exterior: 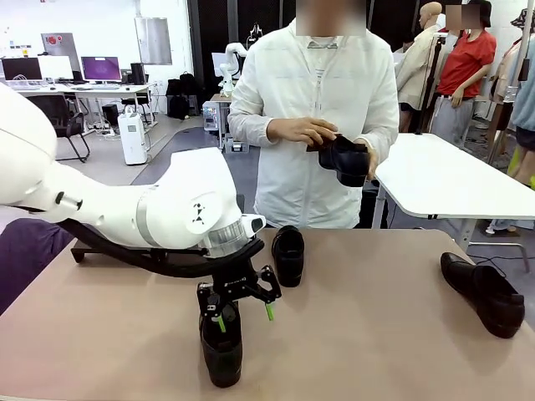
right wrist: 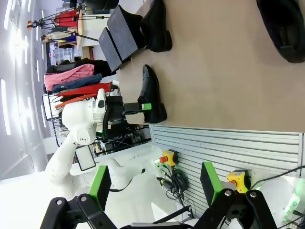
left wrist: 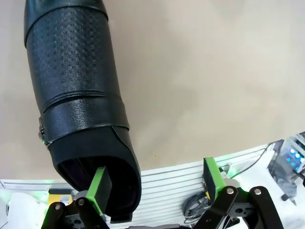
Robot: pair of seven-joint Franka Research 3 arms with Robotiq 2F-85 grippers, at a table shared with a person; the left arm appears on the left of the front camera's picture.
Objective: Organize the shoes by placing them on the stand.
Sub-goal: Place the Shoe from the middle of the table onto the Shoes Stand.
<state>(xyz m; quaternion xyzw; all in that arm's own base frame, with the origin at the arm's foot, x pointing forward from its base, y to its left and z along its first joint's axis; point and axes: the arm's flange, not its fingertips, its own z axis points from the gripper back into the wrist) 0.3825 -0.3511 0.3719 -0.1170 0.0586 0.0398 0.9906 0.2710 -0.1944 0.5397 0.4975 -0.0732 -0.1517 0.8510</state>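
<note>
The shoe (exterior: 222, 359) lies on the table (exterior: 376, 334) by the robot's edge, long axis running near to far, right under the left gripper (exterior: 244, 317), whose spread jaws straddle its right side wall, one finger (left wrist: 101, 188) inside, clamping nothing.

A lab with computer monitors (exterior: 100, 68) on desks (exterior: 84, 88)

white table (exterior: 451, 177), desks (exterior: 84, 88) (monitors (exterior: 100, 68) lit) behind
</note>
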